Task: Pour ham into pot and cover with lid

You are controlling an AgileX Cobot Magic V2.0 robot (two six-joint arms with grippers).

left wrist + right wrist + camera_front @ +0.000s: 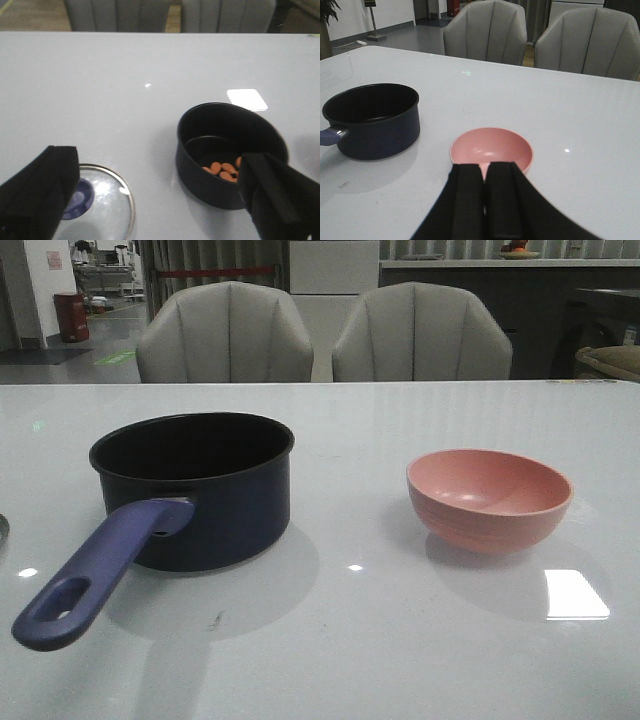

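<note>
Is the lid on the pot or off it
Off. The lid lies flat on the table beside the open pot, ham visible inside.

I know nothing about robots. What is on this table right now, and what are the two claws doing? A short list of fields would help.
pot: dark saucepan with a purple-blue handle, upright, uncovered
ham: small orange pieces lying inside the pot
lid: glass, blue knob, flat on the table beside the pot
bowl: pink, upright, looks empty, apart from the pot
left claw: open, above the lid and pot, holding nothing
right claw: fingers close together, just in front of the bowl, holding nothing
step left: lid not yet on the pot
</note>
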